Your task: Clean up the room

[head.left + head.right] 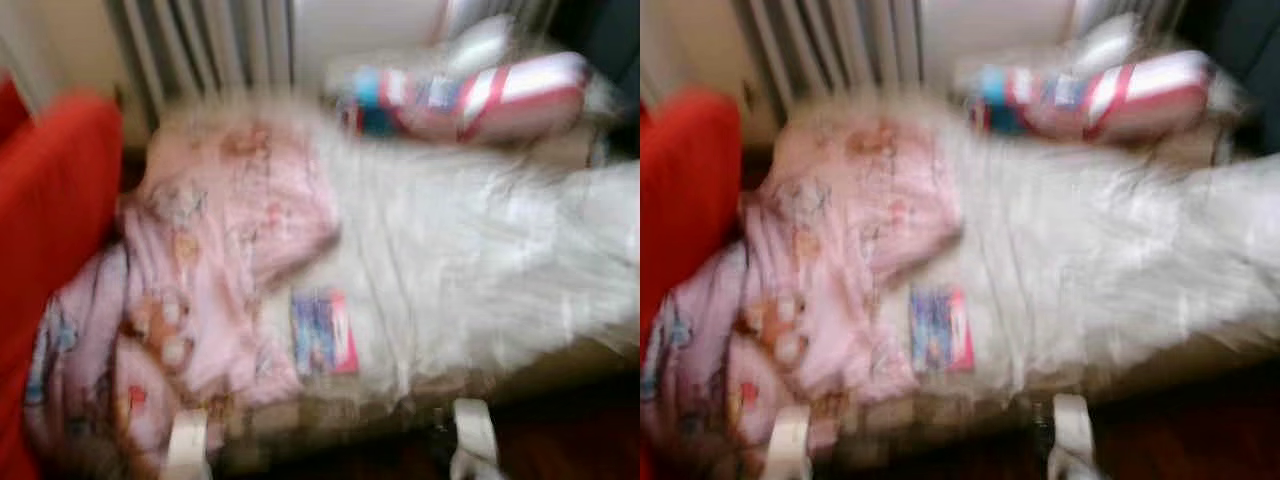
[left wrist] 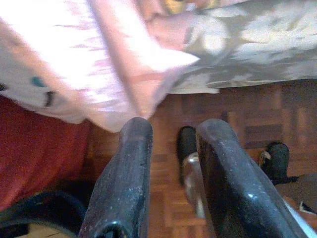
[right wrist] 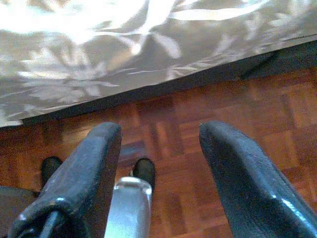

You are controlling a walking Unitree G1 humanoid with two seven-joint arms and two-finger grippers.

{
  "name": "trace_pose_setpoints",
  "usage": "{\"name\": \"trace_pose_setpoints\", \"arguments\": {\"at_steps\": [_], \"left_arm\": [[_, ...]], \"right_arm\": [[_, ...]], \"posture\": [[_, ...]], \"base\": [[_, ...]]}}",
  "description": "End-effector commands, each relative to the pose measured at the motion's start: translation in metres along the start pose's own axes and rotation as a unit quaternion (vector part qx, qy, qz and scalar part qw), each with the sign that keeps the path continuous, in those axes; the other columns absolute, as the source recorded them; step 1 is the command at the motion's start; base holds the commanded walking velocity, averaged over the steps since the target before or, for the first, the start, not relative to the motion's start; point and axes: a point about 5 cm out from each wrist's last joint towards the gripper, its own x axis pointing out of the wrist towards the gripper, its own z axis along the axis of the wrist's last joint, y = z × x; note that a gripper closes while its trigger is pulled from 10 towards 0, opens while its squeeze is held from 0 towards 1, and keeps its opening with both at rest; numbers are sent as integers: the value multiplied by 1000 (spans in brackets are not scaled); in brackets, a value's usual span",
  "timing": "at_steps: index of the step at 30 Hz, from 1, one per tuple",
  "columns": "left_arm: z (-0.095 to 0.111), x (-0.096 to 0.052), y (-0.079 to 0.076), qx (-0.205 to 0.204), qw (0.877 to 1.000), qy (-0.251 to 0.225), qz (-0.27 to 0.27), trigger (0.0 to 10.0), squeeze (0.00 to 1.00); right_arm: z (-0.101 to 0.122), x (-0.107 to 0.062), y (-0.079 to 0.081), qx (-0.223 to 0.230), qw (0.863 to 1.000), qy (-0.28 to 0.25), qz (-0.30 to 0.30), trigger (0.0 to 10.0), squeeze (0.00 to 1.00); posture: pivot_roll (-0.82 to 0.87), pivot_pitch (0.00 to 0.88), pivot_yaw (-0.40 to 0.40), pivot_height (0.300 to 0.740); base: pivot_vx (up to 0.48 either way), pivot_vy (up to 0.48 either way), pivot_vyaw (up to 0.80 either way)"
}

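Heavy blur in your head views.
Your wrist views are sharper; glare whitens the blanket (image 2: 59, 54), floor (image 3: 173, 129) stays clearly visible.

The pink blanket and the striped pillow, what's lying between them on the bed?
Only rumpled white sheet lies between the pink blanket and the striped pillow, in the blurred eye views.

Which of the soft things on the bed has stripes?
The cushion at the far end of the bed, striped red, white and blue. The blanket nearer the robot is pink with printed figures.
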Motion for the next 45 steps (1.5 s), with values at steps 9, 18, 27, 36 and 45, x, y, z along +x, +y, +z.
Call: {"name": "trace_pose_setpoints", "arguments": {"at_steps": [9,18,27,36,45], "left_arm": [[-7,-1,-5,-10,1000,5,-13,10000,0],[-7,-1,-7,26,999,11,-30,10000,1000],[-7,-1,-9,22,999,10,-31,10000,1000],[-8,-1,-8,17,999,10,-29,10000,0],[-9,-1,-7,17,999,17,-26,10000,0]], "right_arm": [[-5,-2,-11,-6,1000,11,-13,10000,0],[-6,-2,-11,-9,1000,12,-13,10000,0],[-6,-2,-10,-10,1000,12,-11,10000,0],[-6,-2,-11,-11,1000,13,-11,10000,0],[-5,-2,-11,-11,1000,10,-11,10000,0]], "posture": [[-118,67,-19,740],[-120,55,-16,740],[-119,50,-17,740],[-118,63,-20,740],[-120,70,-18,740]], "base": [[0,0,0],[0,0,0],[0,0,0],[0,0,0],[0,0,0]]}}
